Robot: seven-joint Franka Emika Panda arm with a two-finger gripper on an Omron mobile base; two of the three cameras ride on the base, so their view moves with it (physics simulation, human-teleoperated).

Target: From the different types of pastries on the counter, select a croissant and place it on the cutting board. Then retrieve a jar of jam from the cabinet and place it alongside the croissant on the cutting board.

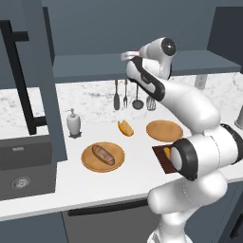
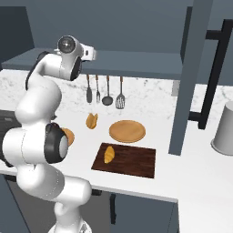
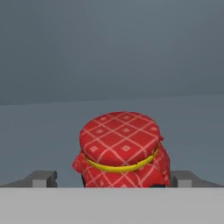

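Observation:
In the hand view a jar of jam [image 3: 120, 151], topped with a red checked cloth tied by a yellow band, stands on the grey shelf of the cabinet [image 1: 90, 66]. My gripper [image 3: 116, 178] is open, one fingertip on each side of the jar, neither one touching it. The arm reaches up to the shelf, the hand [image 1: 128, 56] at its front edge. Down on the counter [image 1: 71, 185], the golden croissant [image 2: 108, 154] lies on the left part of the dark cutting board [image 2: 134, 163]. The arm hides most of that board in the left base view.
A brown loaf [image 1: 103, 154] lies on a round wooden plate [image 1: 86, 161]; a folded wedge [image 1: 125, 127] sits behind it. A second plate [image 2: 127, 131] is bare. Utensils [image 1: 133, 95] hang on the wall. The open cabinet door [image 1: 47, 80] stands left, a soap dispenser [image 1: 73, 122] below it. A grey canister [image 2: 225, 129] is at right.

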